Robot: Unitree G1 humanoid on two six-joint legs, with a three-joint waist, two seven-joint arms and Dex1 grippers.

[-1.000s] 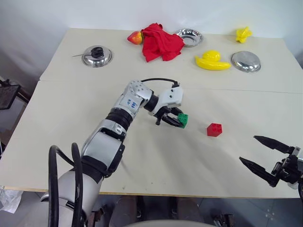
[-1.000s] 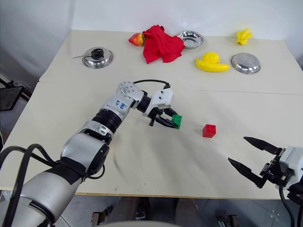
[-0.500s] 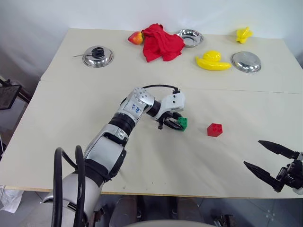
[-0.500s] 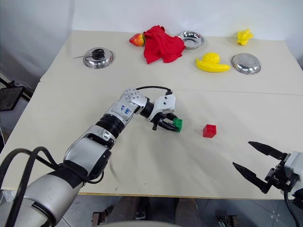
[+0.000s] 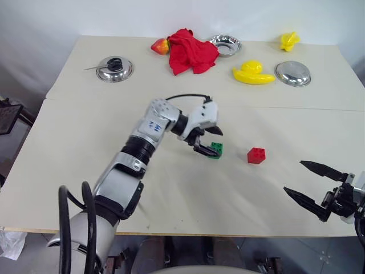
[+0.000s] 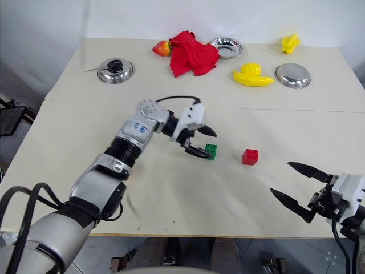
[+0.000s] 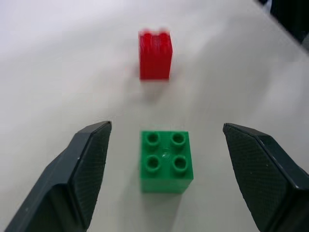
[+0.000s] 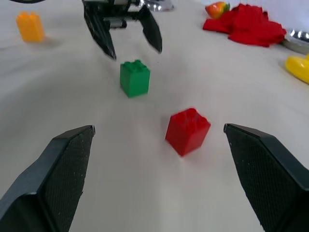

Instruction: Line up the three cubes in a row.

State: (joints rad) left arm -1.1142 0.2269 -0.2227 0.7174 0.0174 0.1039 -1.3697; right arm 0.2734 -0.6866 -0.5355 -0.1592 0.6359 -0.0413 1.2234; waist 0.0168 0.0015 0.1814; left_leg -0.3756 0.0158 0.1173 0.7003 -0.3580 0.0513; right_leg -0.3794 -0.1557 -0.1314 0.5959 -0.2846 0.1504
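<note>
Left hand letting go of the green cube

The left hand point(image 5: 210, 140) is now spreading open over the green cube point(image 5: 215, 150), which is sitting free on the desk point(image 5: 80, 171) near the red cube point(image 5: 256, 155); the right hand point(image 5: 311, 184) is waiting released.

The light is bright, even and soft, washing the pale bench point(image 5: 296, 125) almost flat. Shadows are faint and short: a small one sits under the green cube point(image 7: 166, 161), another under the red cube point(image 8: 187, 131). The steel bowls point(image 5: 293, 73) carry small glints. Up close, the red cube looks soft and blurred from the left wrist, while the green one stays crisp.
</note>
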